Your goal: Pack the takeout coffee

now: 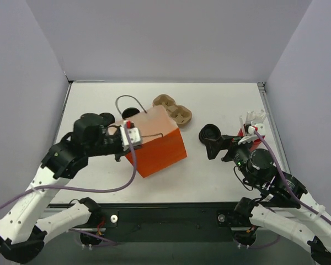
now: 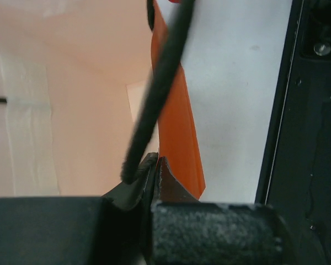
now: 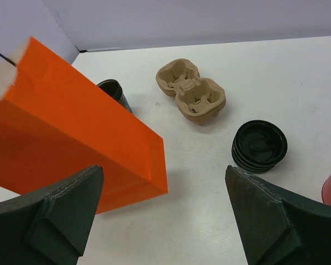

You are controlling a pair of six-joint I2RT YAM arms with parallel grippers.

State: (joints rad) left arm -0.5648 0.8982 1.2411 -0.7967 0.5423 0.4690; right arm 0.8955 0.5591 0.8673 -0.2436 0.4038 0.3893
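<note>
Left gripper (image 2: 154,165): jaws pressed together, pinching the black cord handle (image 2: 157,94) at the mouth of the orange bag (image 1: 160,146). The bag hangs tilted above the table (image 1: 220,99), its mouth towards this gripper and its flat base towards the right arm. The pale inner wall fills the left wrist view.

Right gripper (image 3: 165,212): fingers spread wide, holding nothing, near the bag's base end and apart from it.

Takeout coffee: a black cup (image 3: 115,91) stands just behind the bag's far side, largely hidden by it. Whether it carries a lid, and so is the coffee, cannot be told.

Other items: a brown pulp cup carrier (image 1: 172,109) lies beyond the bag's far right corner. A stack of black lids (image 3: 259,144) sits right of the bag, and a red object (image 1: 244,131) farther right.
</note>
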